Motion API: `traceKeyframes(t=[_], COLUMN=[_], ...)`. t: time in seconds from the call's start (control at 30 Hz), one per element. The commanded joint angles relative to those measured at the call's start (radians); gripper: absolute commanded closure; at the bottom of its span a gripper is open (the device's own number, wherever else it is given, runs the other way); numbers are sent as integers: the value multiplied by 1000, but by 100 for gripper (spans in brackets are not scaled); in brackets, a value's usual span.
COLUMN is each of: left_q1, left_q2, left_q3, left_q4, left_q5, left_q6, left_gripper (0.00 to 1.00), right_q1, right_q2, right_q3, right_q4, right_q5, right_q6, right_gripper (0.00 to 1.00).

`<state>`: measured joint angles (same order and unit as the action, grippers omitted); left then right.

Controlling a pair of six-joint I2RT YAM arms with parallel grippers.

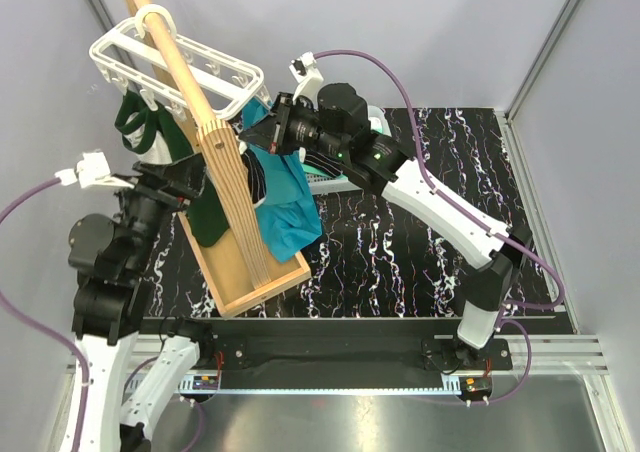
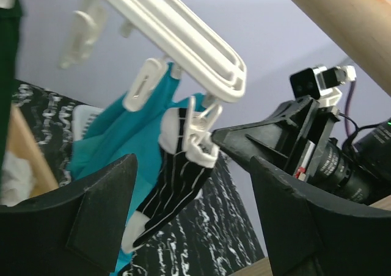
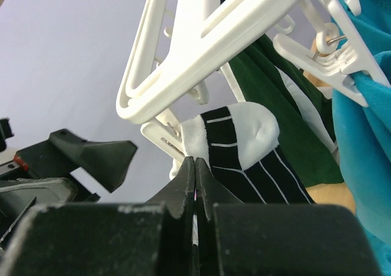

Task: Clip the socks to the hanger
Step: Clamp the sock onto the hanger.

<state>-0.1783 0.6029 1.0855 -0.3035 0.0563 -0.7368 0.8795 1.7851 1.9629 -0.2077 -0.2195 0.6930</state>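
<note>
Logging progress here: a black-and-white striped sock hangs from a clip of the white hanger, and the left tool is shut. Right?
Not quite: the left tool is open, its fingers spread wide apart, as the left wrist view shows. The rest holds: the black-and-white striped sock hangs from a clip of the white hanger.

White hanger [image 2: 189,47] tilted — black-white striped sock [image 2: 177,178] hangs pinned under its end corner.
</note>
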Motion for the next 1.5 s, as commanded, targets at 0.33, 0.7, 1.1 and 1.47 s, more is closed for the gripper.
traceKeyframes(t=[0.33, 0.7, 1.1, 1.47], left_q1=[3, 85, 103, 102], left_q2=[57, 311, 244, 72], left_q3=[209, 378, 309, 258], left_q4=[-199, -273, -239, -293], left_q5=[-153, 23, -45, -191], left_q6=[496, 502, 445, 386], left_gripper=[51, 37, 26, 23], right_q1=[12, 12, -2, -2], right_q2=[0, 42, 79, -94], right_q3=[96, 152, 202, -93], right_q4=[-97, -131, -177, -164], right_q5=[111, 129, 198, 48], right_q6=[-136, -174, -283, -336], right_gripper=[100, 100, 67, 42])
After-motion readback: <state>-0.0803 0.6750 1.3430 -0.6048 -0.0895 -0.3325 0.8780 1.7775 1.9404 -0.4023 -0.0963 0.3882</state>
